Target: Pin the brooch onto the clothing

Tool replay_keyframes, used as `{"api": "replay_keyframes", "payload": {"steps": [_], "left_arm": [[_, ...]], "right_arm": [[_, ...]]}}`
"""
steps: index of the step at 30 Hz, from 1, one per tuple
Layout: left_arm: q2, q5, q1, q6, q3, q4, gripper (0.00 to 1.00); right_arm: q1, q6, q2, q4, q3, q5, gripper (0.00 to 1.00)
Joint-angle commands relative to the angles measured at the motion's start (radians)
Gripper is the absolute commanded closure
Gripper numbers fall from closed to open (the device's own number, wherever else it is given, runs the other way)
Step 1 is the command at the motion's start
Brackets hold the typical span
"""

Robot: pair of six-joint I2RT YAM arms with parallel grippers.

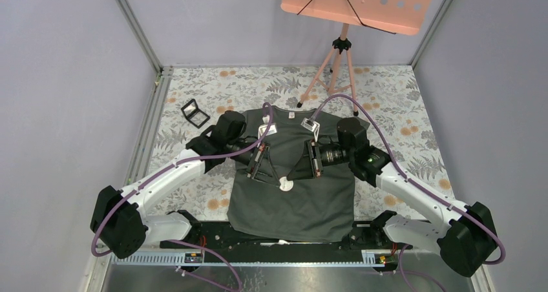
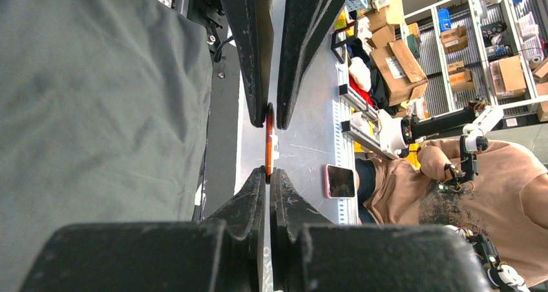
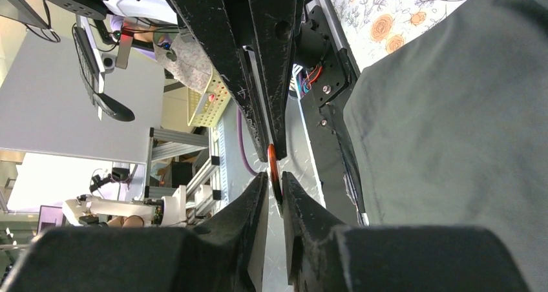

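The dark grey-green T-shirt [image 1: 291, 208] lies flat on the floral cloth, neck at the far side. Both grippers meet above its middle. The brooch [image 1: 285, 186] shows there as a small pale round spot between the tips. In the left wrist view it is a thin orange disc [image 2: 268, 143] seen edge-on, with the shirt [image 2: 97, 98] to its left. My left gripper [image 2: 268, 174] pinches its near edge, and the right gripper's fingers are closing on the far edge. In the right wrist view my right gripper [image 3: 274, 181] is closing on the orange brooch [image 3: 272, 163], with the shirt [image 3: 452, 111] to its right.
A small black square case [image 1: 195, 113] lies on the floral cloth [image 1: 213, 85] left of the shirt's shoulder. A pink music stand on a tripod [image 1: 341, 46] stands at the back. A black base bar [image 1: 258, 243] runs along the near edge. Grey walls close in both sides.
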Motion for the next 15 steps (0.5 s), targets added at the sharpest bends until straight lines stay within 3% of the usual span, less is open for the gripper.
{"api": "replay_keyframes", "payload": {"steps": [1, 7, 8, 12, 15], "left_arm": [[-0.005, 0.027, -0.006, 0.028, 0.045, 0.028, 1.00], [-0.009, 0.022, -0.007, 0.040, 0.048, 0.026, 1.00], [-0.008, 0.026, -0.006, 0.050, 0.050, 0.027, 0.96], [-0.011, -0.022, 0.017, 0.076, 0.064, 0.021, 0.31], [-0.054, -0.119, 0.049, 0.048, 0.070, 0.052, 0.16]], "right_arm": [[0.024, -0.024, 0.009, 0.011, 0.044, -0.030, 0.80], [0.029, -0.031, 0.000, 0.007, 0.041, -0.007, 1.00], [0.030, -0.032, -0.007, 0.004, 0.042, 0.010, 1.00], [0.029, -0.021, -0.066, 0.014, 0.032, 0.150, 1.00], [0.029, -0.011, -0.131, 0.039, 0.016, 0.293, 1.00]]}}
